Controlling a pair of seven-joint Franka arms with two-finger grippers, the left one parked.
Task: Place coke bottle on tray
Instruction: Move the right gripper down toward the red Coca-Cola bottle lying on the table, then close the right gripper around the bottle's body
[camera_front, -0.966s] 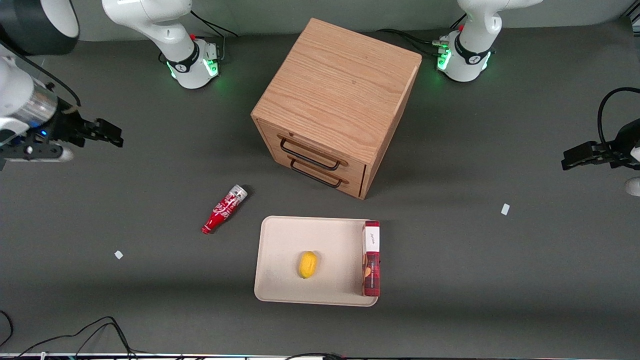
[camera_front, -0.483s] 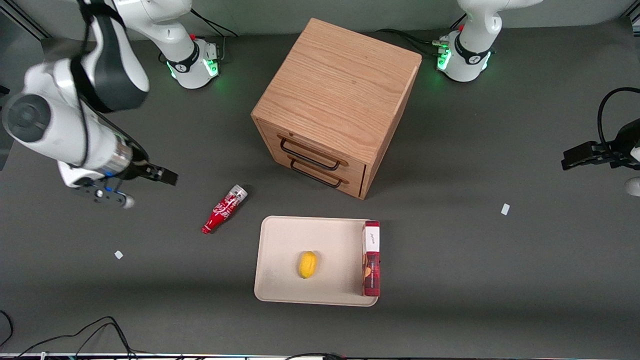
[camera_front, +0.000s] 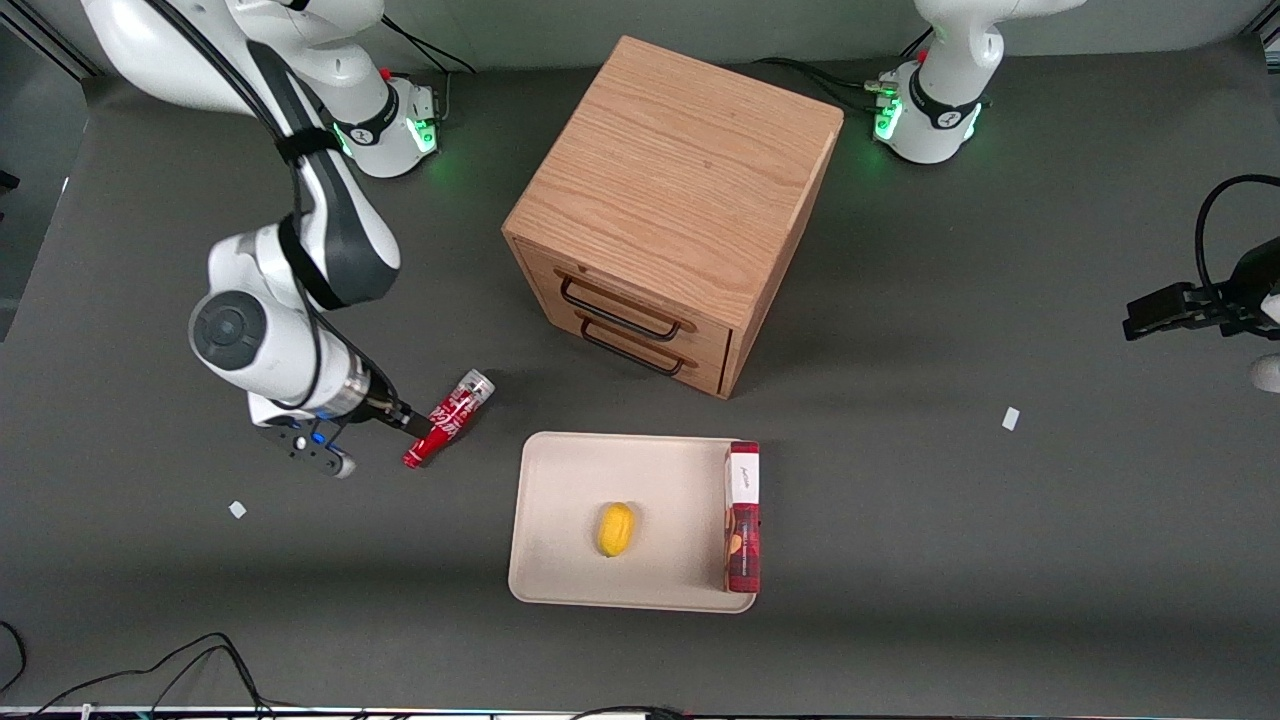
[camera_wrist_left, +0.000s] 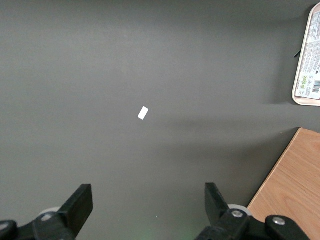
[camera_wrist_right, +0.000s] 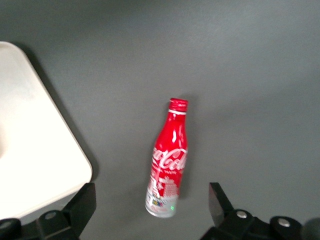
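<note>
Right wrist view looks straight down on the coke bottle (camera_wrist_right: 167, 162), which lies on its side on the dark table (camera_wrist_right: 250, 60) directly beneath the claw (camera_wrist_right: 152, 210); the two fingers (camera_wrist_right: 80, 205) are spread wide apart, one to either side of the bottle's silver base end, with nothing between them touching it. The bottle's red cap points away from the claw. The tray (camera_wrist_right: 35, 150) shows one rounded corner just beside one finger, apart from the bottle. In the front view the claw (camera_front: 405, 420) hangs over the bottle (camera_front: 449, 417), at its cap half. The tray (camera_front: 560, 480) lies near the claw, toward the parked arm's end, and carries a yellow fruit (camera_front: 616, 529) and a red-and-white box (camera_front: 742, 515).
</note>
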